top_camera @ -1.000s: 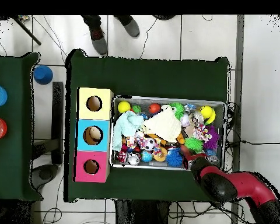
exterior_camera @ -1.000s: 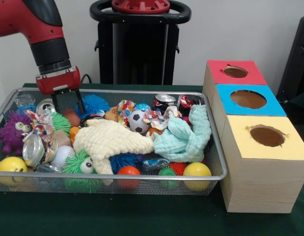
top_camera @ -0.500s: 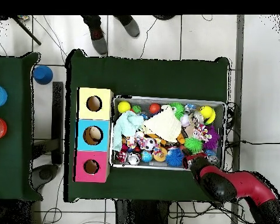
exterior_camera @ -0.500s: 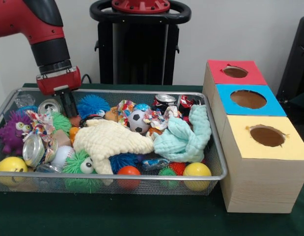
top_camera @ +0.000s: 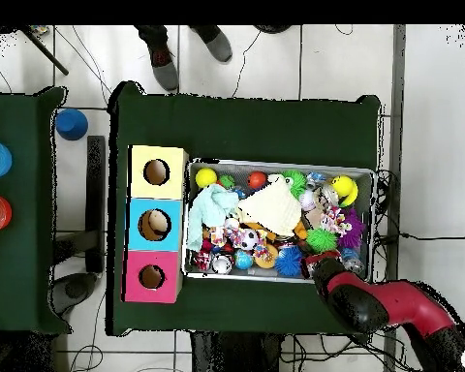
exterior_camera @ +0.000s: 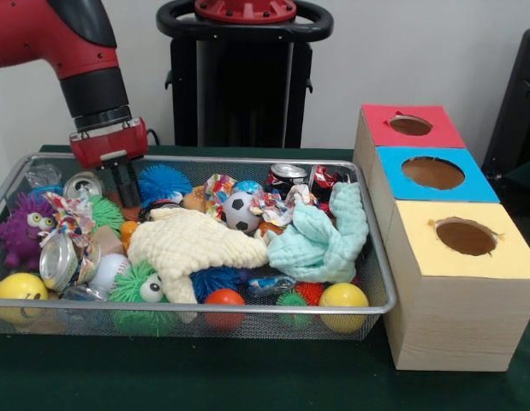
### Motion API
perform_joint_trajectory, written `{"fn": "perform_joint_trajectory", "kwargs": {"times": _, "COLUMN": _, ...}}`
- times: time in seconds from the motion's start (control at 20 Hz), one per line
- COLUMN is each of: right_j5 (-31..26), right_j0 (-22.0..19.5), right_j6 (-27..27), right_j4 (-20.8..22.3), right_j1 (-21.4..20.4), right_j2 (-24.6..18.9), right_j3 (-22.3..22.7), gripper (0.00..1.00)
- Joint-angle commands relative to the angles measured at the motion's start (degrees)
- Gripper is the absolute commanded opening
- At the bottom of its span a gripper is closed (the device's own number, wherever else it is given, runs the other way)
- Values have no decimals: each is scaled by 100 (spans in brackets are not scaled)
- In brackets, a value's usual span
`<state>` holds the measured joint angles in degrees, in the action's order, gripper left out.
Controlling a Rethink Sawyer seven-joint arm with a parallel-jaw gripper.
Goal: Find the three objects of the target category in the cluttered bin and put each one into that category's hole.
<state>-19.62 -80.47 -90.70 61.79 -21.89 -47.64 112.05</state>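
The wire mesh bin (exterior_camera: 247, 306) on the green table is full of toys, cloths and cans; it also shows in the overhead view (top_camera: 275, 163). My gripper (exterior_camera: 126, 202) reaches down into its far left corner, next to a blue spiky ball (exterior_camera: 162, 181). Its fingers are drawn together on a small reddish-brown ball, which is mostly hidden by the clutter. In the overhead view the gripper (top_camera: 315, 260) is at the bin's lower right edge. A purple spiky toy monster with eyes sits at the bin's left end.
A red (exterior_camera: 410, 125), a blue (exterior_camera: 432, 172) and a yellow (exterior_camera: 466, 236) box with holes stand right of the bin. A cream cloth (exterior_camera: 196, 244), a mint cloth (exterior_camera: 320, 240), a purple spiky toy monster and cans (exterior_camera: 59, 261) fill the bin.
The fingers, open a second ago around the reddish-brown thing, have closed on it. The hand has shifted slightly to the right.
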Motion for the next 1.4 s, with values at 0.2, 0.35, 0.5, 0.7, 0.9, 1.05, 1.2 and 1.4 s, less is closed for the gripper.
{"fn": "perform_joint_trajectory", "kwargs": {"times": 0.2, "right_j5": -417, "right_j0": 36, "right_j6": 696, "right_j4": -193, "right_j1": -824, "right_j2": -91, "right_j3": 479, "gripper": 0}}
{"fn": "perform_joint_trajectory", "kwargs": {"times": 0.35, "right_j5": -625, "right_j0": 94, "right_j6": 515, "right_j4": -625, "right_j1": -1403, "right_j2": -254, "right_j3": 770, "gripper": 0}}
{"fn": "perform_joint_trajectory", "kwargs": {"times": 0.5, "right_j5": -538, "right_j0": 323, "right_j6": 245, "right_j4": -709, "right_j1": -1660, "right_j2": -151, "right_j3": 906, "gripper": 0}}
{"fn": "perform_joint_trajectory", "kwargs": {"times": 0.7, "right_j5": -163, "right_j0": 405, "right_j6": 12, "right_j4": -598, "right_j1": -1678, "right_j2": 45, "right_j3": 941, "gripper": 100}}
{"fn": "perform_joint_trajectory", "kwargs": {"times": 0.9, "right_j5": -80, "right_j0": 470, "right_j6": -85, "right_j4": -606, "right_j1": -1698, "right_j2": 126, "right_j3": 898, "gripper": 100}}
{"fn": "perform_joint_trajectory", "kwargs": {"times": 1.05, "right_j5": -72, "right_j0": 456, "right_j6": -41, "right_j4": -610, "right_j1": -1679, "right_j2": 125, "right_j3": 876, "gripper": 100}}
{"fn": "perform_joint_trajectory", "kwargs": {"times": 1.2, "right_j5": -47, "right_j0": 441, "right_j6": -4, "right_j4": -582, "right_j1": -1649, "right_j2": 130, "right_j3": 858, "gripper": 100}}
{"fn": "perform_joint_trajectory", "kwargs": {"times": 1.4, "right_j5": -19, "right_j0": 415, "right_j6": 291, "right_j4": -403, "right_j1": -1503, "right_j2": 19, "right_j3": 780, "gripper": 100}}
